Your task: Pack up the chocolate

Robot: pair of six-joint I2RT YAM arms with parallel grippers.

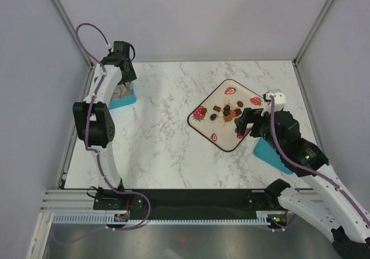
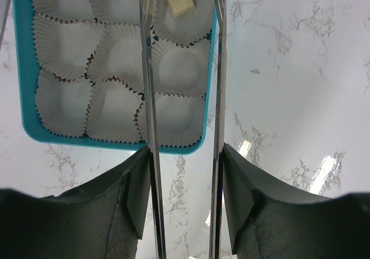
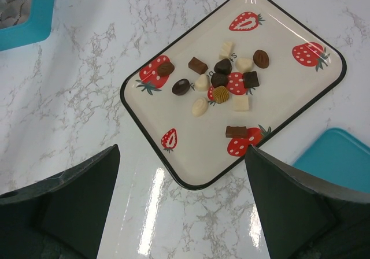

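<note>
Several chocolate pieces (image 3: 219,80), dark, mid brown and pale, lie in the middle of a cream strawberry-print tray (image 3: 277,114); they also show in the top view (image 1: 226,110). My right gripper (image 3: 182,155) is open and empty, hovering over the tray's right edge. My left gripper (image 2: 184,184) holds metal tongs (image 2: 149,97), whose two arms stand apart over a teal box (image 2: 26,120) of white paper cups. One pale square chocolate (image 2: 178,0) lies in a far cup, seen between the tong arms. The tong tips are out of view.
The teal box (image 1: 124,100) stands at the table's far left under the left arm. A flat teal lid (image 1: 272,152) lies right of the tray (image 1: 231,143), partly under my right gripper (image 1: 245,123). Grey walls enclose the marble table.
</note>
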